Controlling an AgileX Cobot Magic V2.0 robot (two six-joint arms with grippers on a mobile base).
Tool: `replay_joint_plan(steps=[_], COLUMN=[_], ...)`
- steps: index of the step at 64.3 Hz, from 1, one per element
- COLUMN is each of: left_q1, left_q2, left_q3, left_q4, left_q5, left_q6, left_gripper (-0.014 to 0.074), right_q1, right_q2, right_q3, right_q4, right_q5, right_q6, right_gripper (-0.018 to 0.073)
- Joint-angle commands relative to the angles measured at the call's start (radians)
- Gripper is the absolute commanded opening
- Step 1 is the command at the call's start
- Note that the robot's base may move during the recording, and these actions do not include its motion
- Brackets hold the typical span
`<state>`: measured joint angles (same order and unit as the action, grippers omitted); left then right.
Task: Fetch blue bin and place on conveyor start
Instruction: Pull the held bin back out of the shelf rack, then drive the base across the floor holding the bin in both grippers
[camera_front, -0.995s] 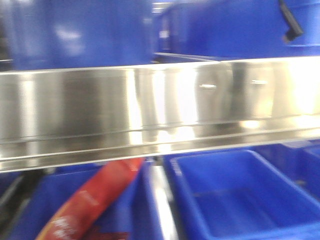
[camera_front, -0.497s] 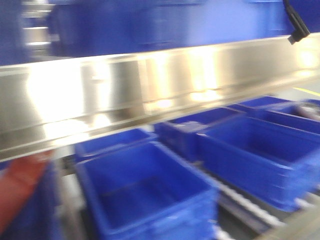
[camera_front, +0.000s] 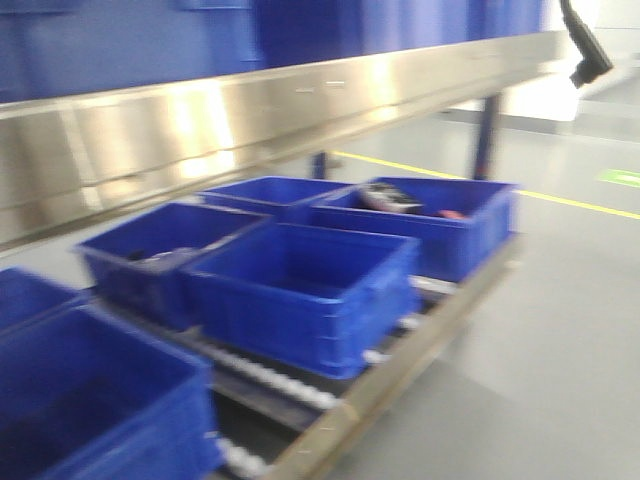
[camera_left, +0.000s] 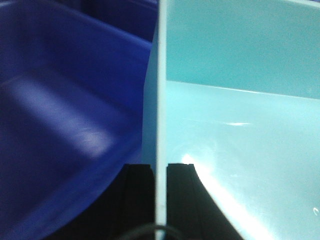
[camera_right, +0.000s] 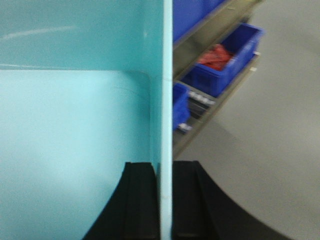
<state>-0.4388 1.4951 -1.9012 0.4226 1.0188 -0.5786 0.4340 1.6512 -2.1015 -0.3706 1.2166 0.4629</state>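
Observation:
The blue bin (camera_left: 240, 115) is a pale aqua tub that fills most of both wrist views; its inside is bare. My left gripper (camera_left: 160, 172) is shut on the blue bin's left wall, one black finger on each side of the thin rim. On the opposite wall my right gripper (camera_right: 166, 170) is shut on the blue bin (camera_right: 75, 125) the same way. The bin hangs in the air between the two. Neither the bin nor the grippers show in the front view. The conveyor start is out of view.
A shiny steel shelf (camera_front: 260, 110) runs across the top of the front view. Below it several dark blue crates (camera_front: 300, 290) sit on a roller rack (camera_front: 330, 400). Grey floor (camera_front: 520, 340) with a yellow line lies to the right. A dark blue crate (camera_left: 60, 125) is under the left gripper.
The front view has swung to the right: the steel shelf has slid up and left, the red packet has left the picture, and more crates and open floor have come in.

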Motion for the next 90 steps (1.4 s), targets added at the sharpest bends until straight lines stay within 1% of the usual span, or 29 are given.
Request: replay_joint_plan(steps=[1, 9, 21, 34, 51, 60, 71, 90], left_q1=[-0.006, -0.006, -0.006, -0.006, -0.006, -0.006, -0.006, -0.006], left_q2=[-0.012, -0.012, -0.012, -0.012, -0.012, -0.012, -0.012, -0.012], left_q3=[-0.013, -0.013, -0.013, -0.013, -0.013, -0.013, -0.013, -0.013], left_q4=[0.009, 0.009, 0.009, 0.009, 0.009, 0.009, 0.009, 0.009], left_q5=[-0.044, -0.044, -0.046, -0.046, -0.046, -0.046, -0.046, -0.046], left_q6=[-0.002, -0.002, -0.002, -0.002, -0.002, -0.002, -0.002, -0.002], left_gripper=[-0.0111, -0.0111, -0.0111, -0.0111, -0.0111, -0.0111, -0.0111, -0.0111], right_q1=[-0.001, -0.001, -0.001, -0.001, -0.001, -0.001, -0.001, -0.001], right_q2=[-0.011, -0.011, -0.011, -0.011, -0.011, -0.011, -0.011, -0.011], right_q3=[-0.012, -0.012, -0.012, -0.012, -0.012, -0.012, -0.012, -0.012], right_q4=[-0.065, -0.067, -0.067, -0.067, -0.067, -0.067, -0.067, -0.067], right_q5=[-0.01, -0.015, -0.068, -0.06, -0.014, -0.057, -0.157, -0.155], right_q6=[-0.01, -0.01, -0.01, -0.01, -0.01, -0.01, -0.01, -0.01], right_gripper=[-0.0163, -0.0163, -0.0163, -0.0163, -0.0163, -0.0163, -0.0163, -0.0163])
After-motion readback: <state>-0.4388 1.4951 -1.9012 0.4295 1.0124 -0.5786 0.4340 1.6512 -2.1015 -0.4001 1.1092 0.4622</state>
